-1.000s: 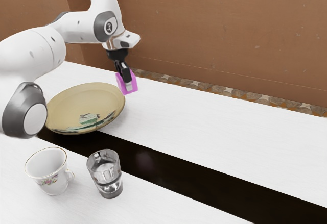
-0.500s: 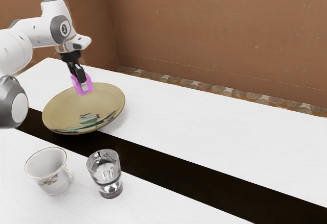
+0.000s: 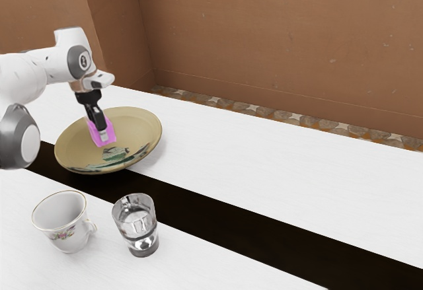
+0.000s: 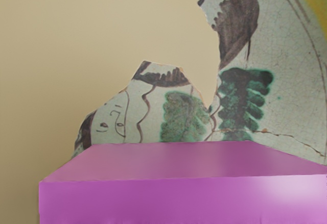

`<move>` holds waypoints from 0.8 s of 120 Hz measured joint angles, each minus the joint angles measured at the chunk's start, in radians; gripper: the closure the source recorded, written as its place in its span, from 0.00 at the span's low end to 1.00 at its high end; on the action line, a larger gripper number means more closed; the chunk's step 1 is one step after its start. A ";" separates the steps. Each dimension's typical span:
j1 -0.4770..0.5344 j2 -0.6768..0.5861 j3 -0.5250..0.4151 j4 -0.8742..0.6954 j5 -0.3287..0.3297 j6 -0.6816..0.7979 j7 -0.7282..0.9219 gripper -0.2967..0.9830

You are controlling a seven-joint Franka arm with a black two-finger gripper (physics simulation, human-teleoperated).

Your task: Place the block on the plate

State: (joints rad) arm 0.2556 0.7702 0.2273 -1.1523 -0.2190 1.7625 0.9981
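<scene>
Down it comes: the pink block [image 3: 110, 133] sits lower in the exterior view than a moment ago, and I've got my gripper [image 3: 102, 135] clamped firmly on it, over the plate [image 3: 137, 129]! Whether they touch, I can't tell. From the plate in that view, the cup [image 3: 66, 234] stands at seven o'clock, the glass [image 3: 137, 227] between five and six.

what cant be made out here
Underside of block, so any contact with plate: exterior view, hidden by block itself.
Rest of block: wrist view, cut by lower edge.
Base of arm: exterior view, cut by left edge.
Inside bottom of cup: exterior view, behind its near wall.
</scene>
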 joint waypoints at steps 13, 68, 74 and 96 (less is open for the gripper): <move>-0.004 0.023 -0.005 0.004 -0.001 0.009 0.010 0.60; -0.004 0.039 -0.006 0.007 -0.006 0.037 0.039 0.51; -0.004 0.037 -0.004 0.007 -0.006 0.038 0.041 0.49; -0.005 0.029 -0.004 0.009 -0.009 0.037 0.049 0.40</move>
State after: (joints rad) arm 0.2501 0.7994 0.2238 -1.1432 -0.2280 1.7997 1.0472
